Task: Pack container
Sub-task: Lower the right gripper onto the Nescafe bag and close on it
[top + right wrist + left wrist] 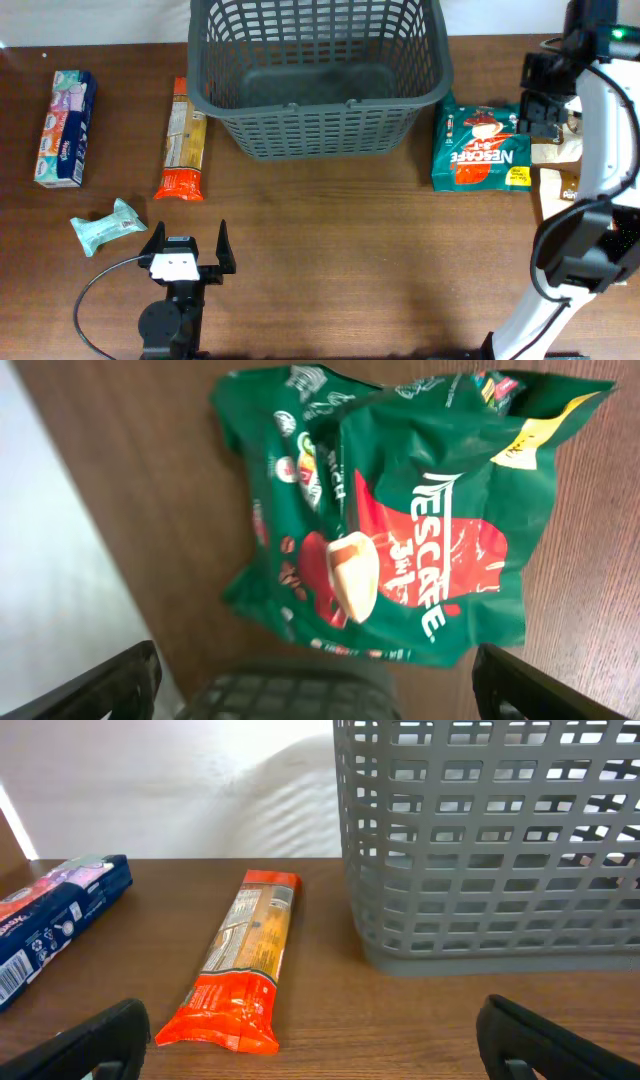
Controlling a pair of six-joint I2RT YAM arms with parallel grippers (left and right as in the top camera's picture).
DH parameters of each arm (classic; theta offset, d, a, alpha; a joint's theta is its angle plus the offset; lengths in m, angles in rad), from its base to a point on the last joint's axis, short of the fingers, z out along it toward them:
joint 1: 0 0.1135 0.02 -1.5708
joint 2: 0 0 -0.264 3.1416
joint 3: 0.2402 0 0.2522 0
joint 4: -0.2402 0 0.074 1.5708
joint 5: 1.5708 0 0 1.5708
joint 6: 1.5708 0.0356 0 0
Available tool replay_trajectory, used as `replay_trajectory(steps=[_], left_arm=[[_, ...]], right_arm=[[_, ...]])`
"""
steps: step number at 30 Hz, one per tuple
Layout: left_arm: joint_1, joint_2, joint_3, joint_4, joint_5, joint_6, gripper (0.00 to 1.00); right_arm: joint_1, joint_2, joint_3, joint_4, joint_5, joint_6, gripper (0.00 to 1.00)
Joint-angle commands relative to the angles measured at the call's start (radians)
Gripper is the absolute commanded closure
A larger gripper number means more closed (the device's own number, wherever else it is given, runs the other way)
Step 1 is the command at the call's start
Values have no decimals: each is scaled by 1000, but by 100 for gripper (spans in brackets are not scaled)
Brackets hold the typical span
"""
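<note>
The container, a large dark grey lattice basket, stands at the back middle of the table with nothing showing inside it. In the left wrist view its slotted wall fills the right side. My left gripper rests near the front left, open and holding nothing; its fingers frame bare wood short of an orange pasta packet. My right gripper hangs open above a green Nescafe bag just right of the basket. The bag lies flat below the open jaws, apart from them.
The orange pasta packet lies left of the basket. A blue tissue box sits at the far left, and a pale green wipes pack lies front left. Brown packets lie right of the Nescafe bag.
</note>
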Motion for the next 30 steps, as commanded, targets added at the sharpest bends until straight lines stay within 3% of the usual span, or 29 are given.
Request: replay_trajectory(steps=[1, 16, 30], left_arm=[[2, -10, -5, -1, 11, 16, 1], [2, -10, -5, -1, 11, 16, 1], [2, -10, -5, -1, 11, 16, 1]], right_arm=[[13, 39, 17, 0, -11, 16, 3], [13, 143, 17, -55, -75, 11, 1], [13, 186, 16, 31, -72, -108, 1]])
